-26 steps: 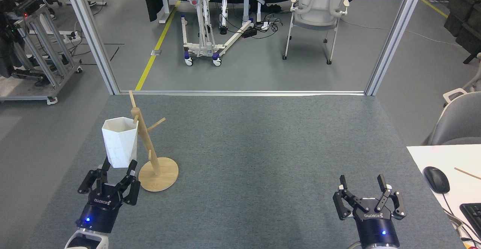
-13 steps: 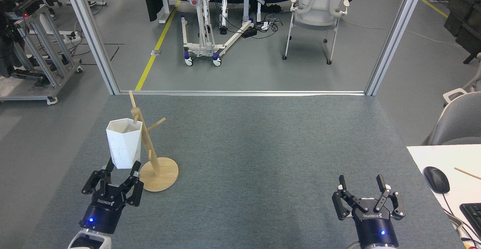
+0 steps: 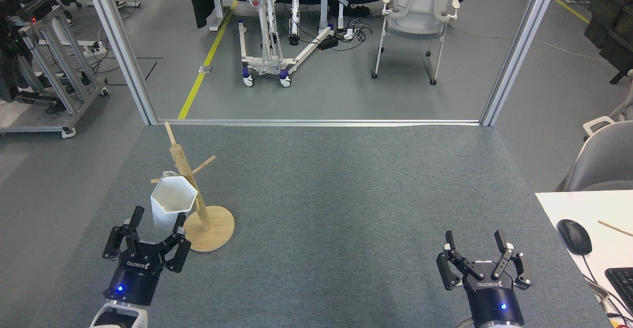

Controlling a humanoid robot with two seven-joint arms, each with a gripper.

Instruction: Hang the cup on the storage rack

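Black grippers, blue lights, white wrist shells, ROBOTIQ lettering.

matte white cup point(image 3: 172, 203), pale tan wood storage rack point(image 3: 200, 214), speckled grey surface point(image 3: 321, 194), and both claws are black with a little blue light

I see the cup point(image 3: 171, 202), matte white, hexagonal and faceted, tilted with its mouth toward me, just above my left claw point(image 3: 157, 223). The storage rack point(image 3: 198, 204), light wood, leans slightly, its disc base right of that claw.
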